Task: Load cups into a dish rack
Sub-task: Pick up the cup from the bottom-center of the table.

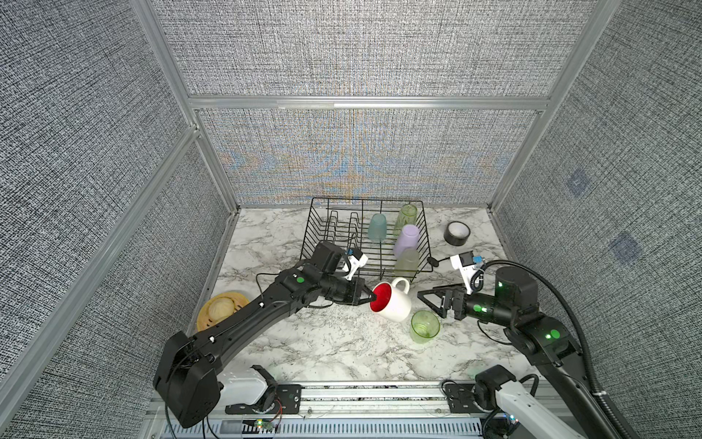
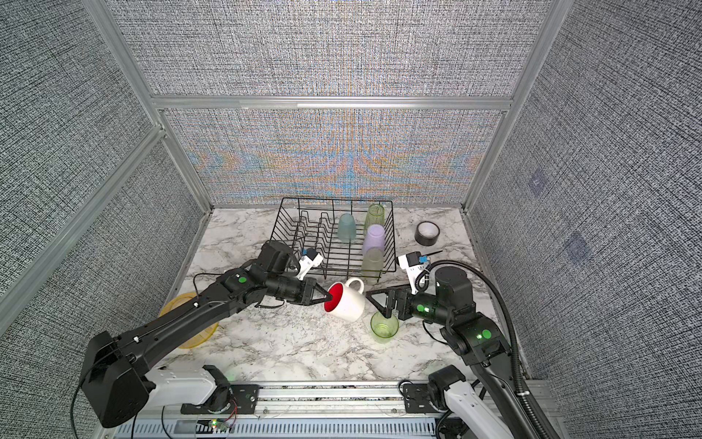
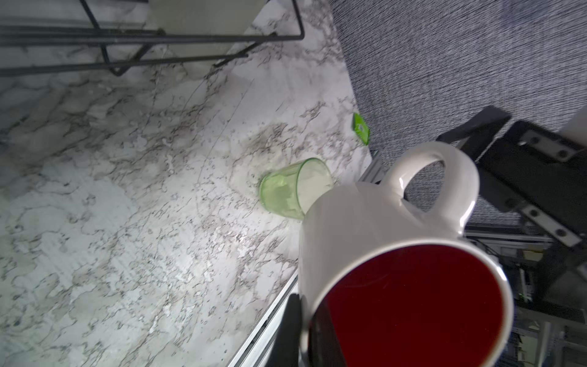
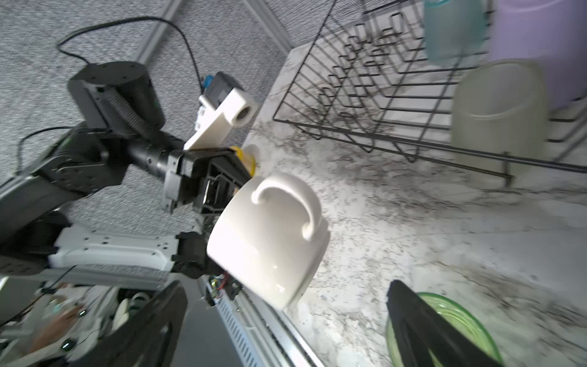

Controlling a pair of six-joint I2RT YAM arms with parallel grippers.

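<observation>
My left gripper (image 1: 370,298) is shut on the rim of the white cup with the red inside (image 1: 395,304), one finger inside and one outside (image 3: 306,336). This cup (image 4: 270,235) hangs tilted above the table, handle up. Just right of it my right gripper (image 1: 427,300) stands open and empty, one finger over the short green cup (image 1: 424,326), which stands upright on the table (image 4: 467,321). The black wire dish rack (image 1: 315,228) at the back holds the teal (image 1: 378,227), tall green (image 1: 406,218), lilac (image 1: 406,239) and pale yellow-green (image 1: 407,264) cups, mouths down.
A black tape roll (image 1: 457,232) lies right of the rack. A round yellow plate (image 1: 220,308) sits at the left, partly under my left arm. The rack's left half shows only upright prongs. Walls close in on three sides.
</observation>
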